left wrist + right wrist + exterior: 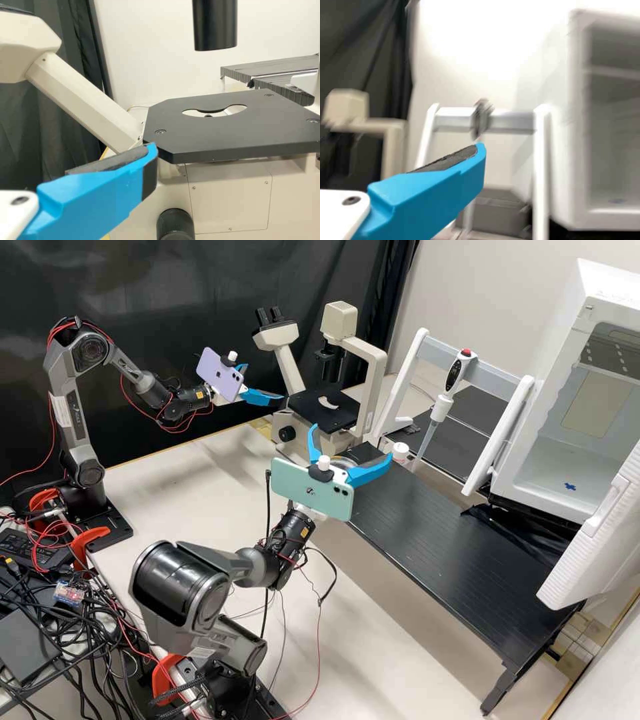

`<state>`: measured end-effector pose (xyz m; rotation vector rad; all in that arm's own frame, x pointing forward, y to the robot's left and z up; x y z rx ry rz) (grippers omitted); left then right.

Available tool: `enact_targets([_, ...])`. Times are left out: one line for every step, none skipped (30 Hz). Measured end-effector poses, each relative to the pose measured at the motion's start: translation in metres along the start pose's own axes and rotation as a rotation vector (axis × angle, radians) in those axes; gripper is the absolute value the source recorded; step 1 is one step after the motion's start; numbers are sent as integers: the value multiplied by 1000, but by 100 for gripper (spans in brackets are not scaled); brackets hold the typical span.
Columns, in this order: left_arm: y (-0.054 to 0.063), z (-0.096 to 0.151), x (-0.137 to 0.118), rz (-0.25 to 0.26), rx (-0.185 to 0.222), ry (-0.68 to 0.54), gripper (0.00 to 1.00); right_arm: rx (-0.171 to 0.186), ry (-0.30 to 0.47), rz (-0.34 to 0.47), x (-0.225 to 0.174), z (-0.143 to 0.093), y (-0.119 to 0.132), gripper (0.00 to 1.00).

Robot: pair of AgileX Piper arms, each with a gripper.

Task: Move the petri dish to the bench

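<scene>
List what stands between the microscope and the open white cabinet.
A white rack with a pipette at its crossbar; the high view shows it.

Laboratory: microscope (372,370) with twin eyepieces (262,317), black stage (313,408); pipette (441,407) hanging on white stand (497,380); open white cabinet (565,360) near black counter (460,553).

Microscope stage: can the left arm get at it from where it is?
Probably yes. The left gripper is near the stage, fingers apart, with nothing visible blocking the way in from its side. From above looks tighter, since the black cylinder hangs over it.
</scene>
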<state>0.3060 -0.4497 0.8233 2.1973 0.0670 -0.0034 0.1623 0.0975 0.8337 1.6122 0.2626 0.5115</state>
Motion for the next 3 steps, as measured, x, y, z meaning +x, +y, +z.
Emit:
enact_targets([0,0,0,0,0,0,100,13,-13,22,-2,3,3,100])
enact_targets([0,0,0,0,0,0,100,21,-23,29,-3,5,4,100])
enact_targets([0,0,0,0,0,0,100,36,-38,45,-4,8,7,100])
